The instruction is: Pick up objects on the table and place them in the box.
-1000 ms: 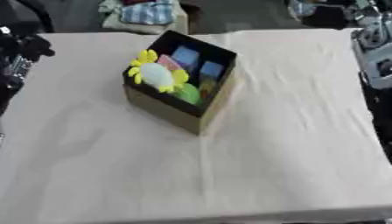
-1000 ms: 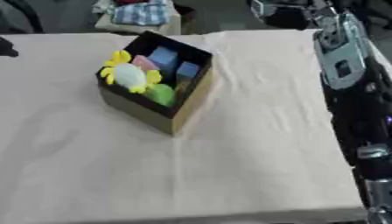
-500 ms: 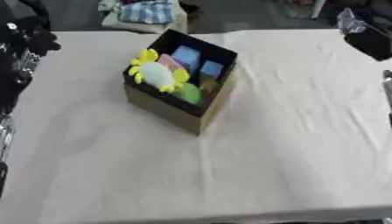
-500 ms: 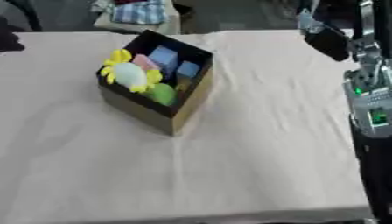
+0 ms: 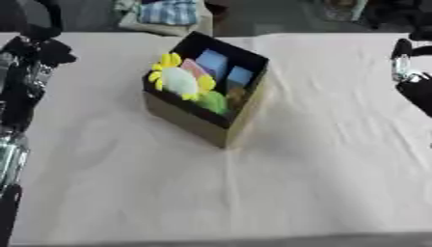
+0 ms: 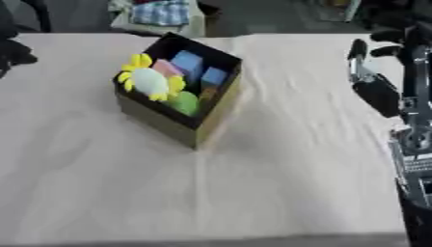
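Your box (image 5: pixel 205 94) is sitting on the cloth-covered tabletop (image 5: pixel 253 193), already holding toys.
Inside it you are looking at a yellow-and-white flower toy (image 5: pixel 179 80), a green ball (image 5: pixel 213 101), a pink block (image 5: pixel 195 69) and blue blocks (image 5: pixel 211 61). Your left hand (image 5: pixel 47 48) is showing at the left edge, your right hand (image 6: pixel 371 79) at the right; the right hand's fingers are set open, but you cannot tell how the left hand's fingers are set.
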You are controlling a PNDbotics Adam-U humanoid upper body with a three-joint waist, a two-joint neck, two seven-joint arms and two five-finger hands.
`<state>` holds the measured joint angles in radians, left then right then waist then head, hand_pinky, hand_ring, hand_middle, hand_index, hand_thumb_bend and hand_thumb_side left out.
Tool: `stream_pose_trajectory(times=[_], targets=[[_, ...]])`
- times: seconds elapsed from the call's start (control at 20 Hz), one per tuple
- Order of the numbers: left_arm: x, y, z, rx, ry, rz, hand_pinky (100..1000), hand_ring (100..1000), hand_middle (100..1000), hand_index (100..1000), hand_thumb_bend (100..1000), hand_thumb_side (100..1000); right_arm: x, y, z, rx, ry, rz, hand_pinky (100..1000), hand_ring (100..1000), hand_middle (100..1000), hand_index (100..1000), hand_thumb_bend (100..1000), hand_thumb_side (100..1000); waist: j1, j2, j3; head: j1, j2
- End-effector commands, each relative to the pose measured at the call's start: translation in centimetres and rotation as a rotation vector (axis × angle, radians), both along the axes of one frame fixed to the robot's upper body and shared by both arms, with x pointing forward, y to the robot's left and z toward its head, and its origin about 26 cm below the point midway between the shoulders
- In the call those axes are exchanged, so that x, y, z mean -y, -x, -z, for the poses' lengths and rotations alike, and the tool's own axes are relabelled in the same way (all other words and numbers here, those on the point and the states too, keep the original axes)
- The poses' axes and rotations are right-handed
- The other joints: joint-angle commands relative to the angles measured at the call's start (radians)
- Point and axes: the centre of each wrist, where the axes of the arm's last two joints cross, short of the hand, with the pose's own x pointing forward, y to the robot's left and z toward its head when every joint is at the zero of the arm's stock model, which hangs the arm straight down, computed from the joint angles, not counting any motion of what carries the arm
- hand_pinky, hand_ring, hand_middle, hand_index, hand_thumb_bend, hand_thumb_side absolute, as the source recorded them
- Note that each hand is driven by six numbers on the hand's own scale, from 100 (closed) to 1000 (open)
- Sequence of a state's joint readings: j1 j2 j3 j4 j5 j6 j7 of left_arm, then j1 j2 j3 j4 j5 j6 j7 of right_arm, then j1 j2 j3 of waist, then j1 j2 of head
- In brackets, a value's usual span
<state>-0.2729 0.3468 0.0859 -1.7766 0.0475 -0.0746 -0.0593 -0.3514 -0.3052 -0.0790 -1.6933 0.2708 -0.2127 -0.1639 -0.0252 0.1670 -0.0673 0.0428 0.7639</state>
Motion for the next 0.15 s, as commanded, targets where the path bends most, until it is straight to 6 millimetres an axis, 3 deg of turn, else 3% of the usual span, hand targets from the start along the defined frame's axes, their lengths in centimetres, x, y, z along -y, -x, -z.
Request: stream_pose_trajectory(times=[0.05, 0.15], targets=[[-0.03, 0.03, -0.93, 0.033, 0.001, -0.003, 766, 617, 575, 784, 474, 658, 0.40, 0.28, -1.35, 0.026, -0.027, -0.039, 604, 716, 755, 828, 160, 379, 0.004, 0.002, 0.006, 0.010, -0.003], [-0.06, 0.02, -0.95, 0.037, 0.002, -0.007, 767, 619, 575, 783, 472, 658, 0.60, 0.35, -1.46, 0.019, -0.058, -0.069, 603, 716, 754, 827, 159, 377, 0.007, 0.003, 0.021, 0.014, -0.006]])
